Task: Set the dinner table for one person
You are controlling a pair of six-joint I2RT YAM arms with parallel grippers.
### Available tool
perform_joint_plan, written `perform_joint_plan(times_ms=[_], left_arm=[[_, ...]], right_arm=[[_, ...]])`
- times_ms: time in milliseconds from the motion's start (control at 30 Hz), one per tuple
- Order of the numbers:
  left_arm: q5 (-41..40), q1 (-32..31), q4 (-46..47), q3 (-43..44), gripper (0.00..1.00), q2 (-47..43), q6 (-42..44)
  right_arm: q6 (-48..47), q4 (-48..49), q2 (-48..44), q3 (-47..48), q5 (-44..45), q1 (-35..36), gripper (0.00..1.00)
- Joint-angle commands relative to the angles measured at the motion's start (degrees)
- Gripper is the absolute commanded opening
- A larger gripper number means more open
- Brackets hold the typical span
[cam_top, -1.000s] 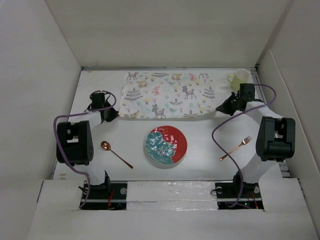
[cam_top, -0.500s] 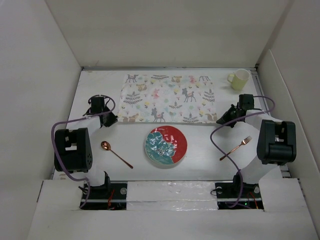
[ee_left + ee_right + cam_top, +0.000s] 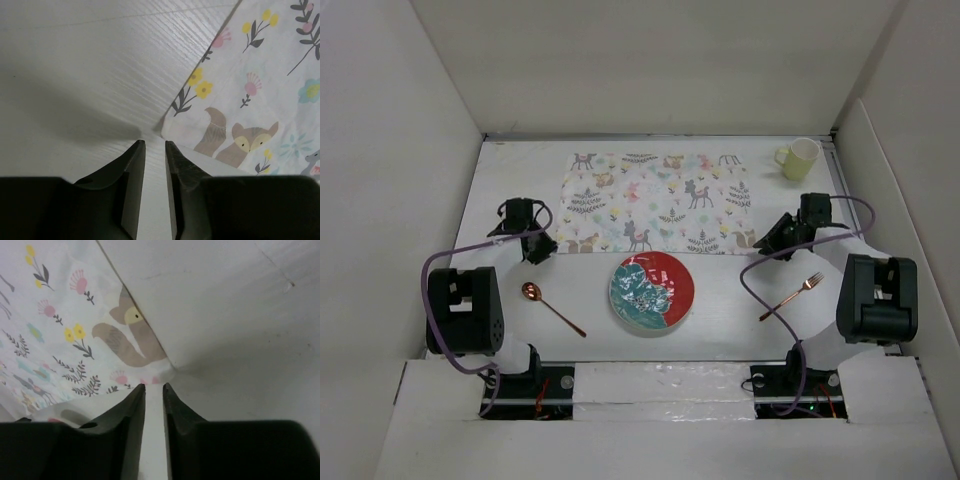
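Observation:
The white dinner table [image 3: 730,325] carries a placemat [image 3: 660,200] printed with animals and leaves, lying flat at the back middle. My left gripper [image 3: 542,248] is low at its near left corner. In the left wrist view the gripper [image 3: 154,142] has its jaws a narrow gap apart, bare table between them, and the placemat corner [image 3: 172,131] just past the tips. My right gripper [image 3: 761,243] is at the near right corner. In the right wrist view that gripper [image 3: 153,386] is also narrowly open, with the corner [image 3: 160,376] at its tips.
A red and teal plate [image 3: 652,292] sits in front of the placemat. A copper spoon [image 3: 552,307] lies to its left and a copper fork [image 3: 790,297] to its right. A pale yellow mug [image 3: 798,158] stands at the back right. White walls enclose the table.
Both grippers moved toward the near edge and the placemat came with them, flattening out; its near edge now lies just behind the plate.

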Motion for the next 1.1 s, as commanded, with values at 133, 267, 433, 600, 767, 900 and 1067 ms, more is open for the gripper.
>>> perform_joint_plan(times_ms=[133,267,433,600,767,900,1067], left_arm=[[-2.0,0.0,-5.2,8.7,0.34,-9.8,2.7],[2.3,0.0,-5.2,11.5,0.23,-15.3,4.9],[3.3,-9.6,-3.7,15.0,0.00,-19.6,6.9],[6.8,-16.3,-1.9,18.0,0.12,-20.7,7.1],[13.8,-16.3,-1.1,16.4,0.31,-22.6,8.2],[15.8,-16.3,-1.3,14.7,0.37,-23.7,9.3],[16.3,-16.3,-3.1,15.4,0.38,-22.9,11.4]], right_arm=[[-2.1,-5.2,-14.7,-1.4,1.7,0.9,0.51],[-3.0,-4.2,-24.5,-6.5,-3.6,5.5,0.06],[1.2,4.9,-27.8,-14.6,-11.5,20.2,0.01],[3.0,8.7,-21.9,-15.4,-9.6,30.0,0.56],[6.4,16.4,-12.8,-16.1,-11.2,33.7,0.64],[10.5,24.3,-6.9,-17.6,-11.2,34.9,0.62],[14.0,31.3,-1.6,-18.8,-11.8,35.4,0.49]])
